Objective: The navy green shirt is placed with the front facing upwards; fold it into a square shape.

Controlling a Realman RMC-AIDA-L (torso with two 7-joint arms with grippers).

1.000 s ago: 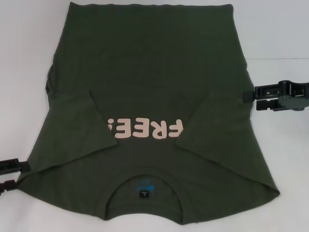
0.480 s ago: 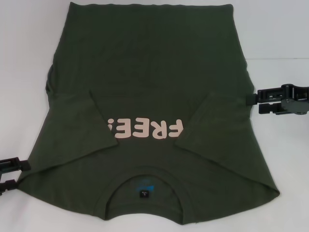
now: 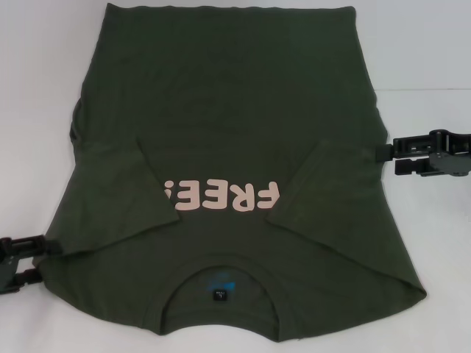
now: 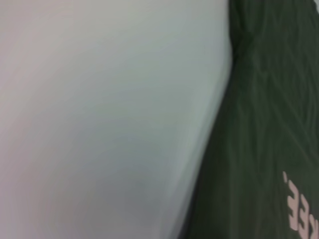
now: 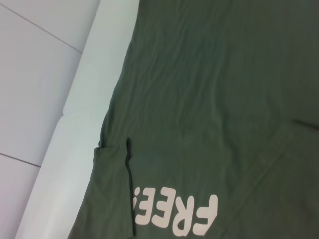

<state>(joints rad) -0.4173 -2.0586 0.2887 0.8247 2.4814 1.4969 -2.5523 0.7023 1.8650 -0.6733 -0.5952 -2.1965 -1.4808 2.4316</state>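
Currently shirt [image 3: 228, 184] lies flat on the desk [image 3: 434, 66] between both hands, long axis running away from the robot: left hand [image 3: 37, 259] parted at the near shoulder edge, right hand [image 3: 384, 154] parted at the mid side seam, both empty.

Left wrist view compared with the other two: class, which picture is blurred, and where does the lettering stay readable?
Left wrist view: soft and smeared, the navy green shirt edge fuzzy against the white table. Head view: sharp, lettering crisp. Right wrist view: lettering readable and fabric creases clear.
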